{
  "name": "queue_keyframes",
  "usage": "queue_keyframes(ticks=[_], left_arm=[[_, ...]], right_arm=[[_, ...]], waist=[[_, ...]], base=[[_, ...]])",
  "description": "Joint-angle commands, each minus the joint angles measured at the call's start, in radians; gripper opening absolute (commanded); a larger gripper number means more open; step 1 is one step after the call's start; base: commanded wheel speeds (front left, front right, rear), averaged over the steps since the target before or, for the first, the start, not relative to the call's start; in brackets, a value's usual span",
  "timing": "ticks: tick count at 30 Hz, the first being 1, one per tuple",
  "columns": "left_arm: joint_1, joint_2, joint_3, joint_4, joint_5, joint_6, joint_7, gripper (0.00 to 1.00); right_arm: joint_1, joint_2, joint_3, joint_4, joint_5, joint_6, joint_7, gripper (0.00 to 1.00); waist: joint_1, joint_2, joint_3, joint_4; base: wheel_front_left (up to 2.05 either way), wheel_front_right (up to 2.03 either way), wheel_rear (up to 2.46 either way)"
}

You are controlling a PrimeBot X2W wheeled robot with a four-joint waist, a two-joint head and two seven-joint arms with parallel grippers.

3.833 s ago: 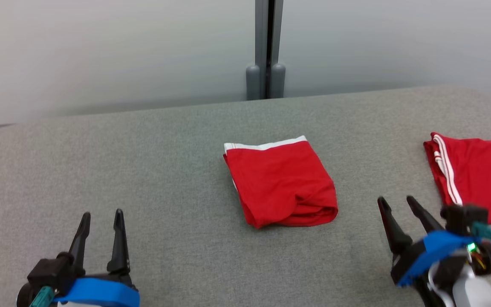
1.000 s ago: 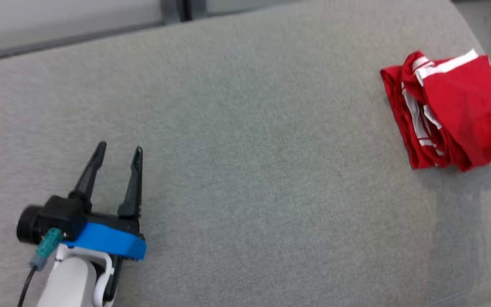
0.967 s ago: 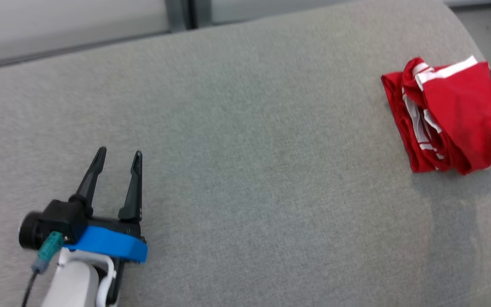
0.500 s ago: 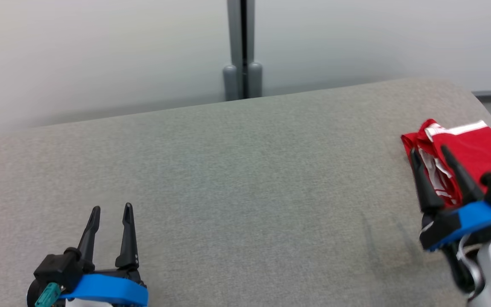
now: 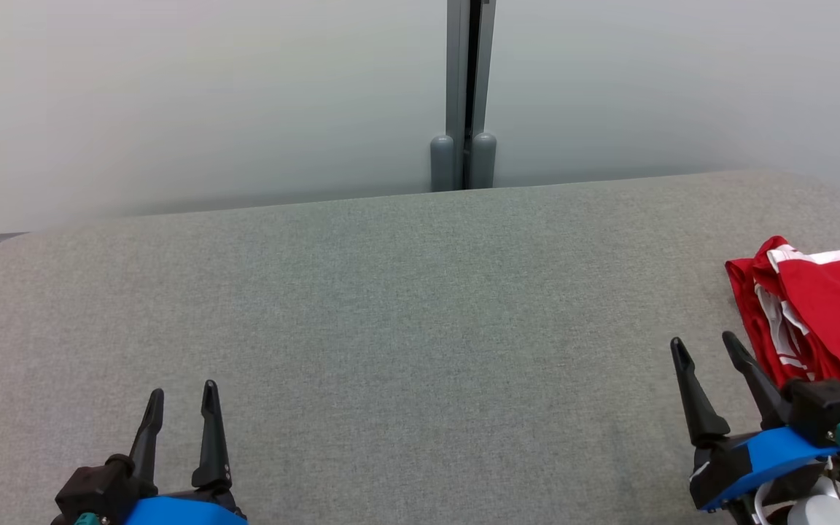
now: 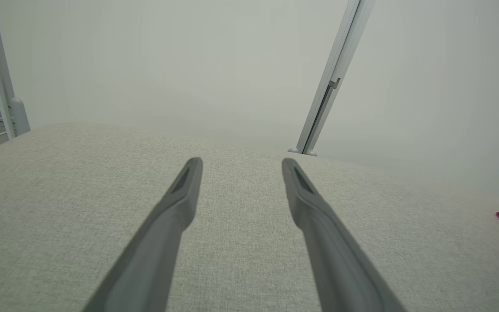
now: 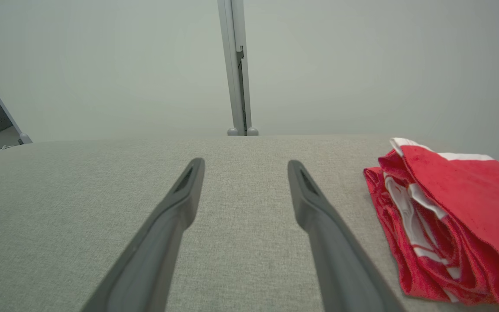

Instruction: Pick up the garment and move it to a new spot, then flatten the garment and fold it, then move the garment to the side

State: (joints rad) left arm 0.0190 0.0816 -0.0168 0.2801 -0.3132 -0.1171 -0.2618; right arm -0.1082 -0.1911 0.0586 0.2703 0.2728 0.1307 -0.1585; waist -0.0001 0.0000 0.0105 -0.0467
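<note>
- Left hand (image 5: 182, 390): fingers spread wide, holding nothing, over the grey worktop (image 5: 391, 306).
- Right hand (image 5: 701, 339): fingers spread wide, empty.
- Red garment (image 5: 825, 313): heaped on worktop, just right of this hand, clear of its fingers.

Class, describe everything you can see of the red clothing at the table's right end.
The red clothing is soft fabric with white trim and stripes, loosely folded into a rumpled stack of layers. It lies on the grey cloth-covered table near its right edge. The open right gripper is beside it, not touching.
</note>
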Motion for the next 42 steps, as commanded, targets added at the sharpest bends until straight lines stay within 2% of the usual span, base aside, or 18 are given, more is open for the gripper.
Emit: queue_keyframes(ticks=[1,14,15,22,42], left_arm=[[0.012,-0.006,0.003,0.002,0.008,-0.006,-0.004,1.0],[-0.008,-0.015,-0.009,0.023,0.017,-0.015,-0.004,1.0],[0.004,-0.017,-0.005,0.022,0.015,-0.007,0.0,0.0],[0.025,-0.027,-0.001,0.073,-0.002,-0.007,0.011,0.0],[-0.018,-0.028,0.033,0.044,-0.336,-0.009,0.105,0.0]], right_arm=[[0.024,0.007,-0.01,-0.014,-0.01,0.0,0.007,1.0],[0.077,0.04,-0.039,-0.068,-0.03,0.0,0.056,1.0],[0.058,0.037,-0.035,-0.064,-0.027,0.0,0.056,0.0],[0.076,0.051,-0.032,-0.01,-0.009,0.0,0.065,0.0],[0.054,0.074,-0.069,-0.016,0.338,0.0,0.119,0.0]], waist=[[0.0001,0.0,-0.003,-0.002],[0.0001,0.0,-0.008,0.0],[0.0001,0.0,-0.008,0.0],[0.0001,0.0,-0.008,0.0],[0.0001,0.0,-0.008,0.008]], base=[[0.0,0.0,0.0],[0.0,0.0,0.0],[0.0,0.0,0.0],[0.0,0.0,0.0],[0.0,0.0,0.0]])
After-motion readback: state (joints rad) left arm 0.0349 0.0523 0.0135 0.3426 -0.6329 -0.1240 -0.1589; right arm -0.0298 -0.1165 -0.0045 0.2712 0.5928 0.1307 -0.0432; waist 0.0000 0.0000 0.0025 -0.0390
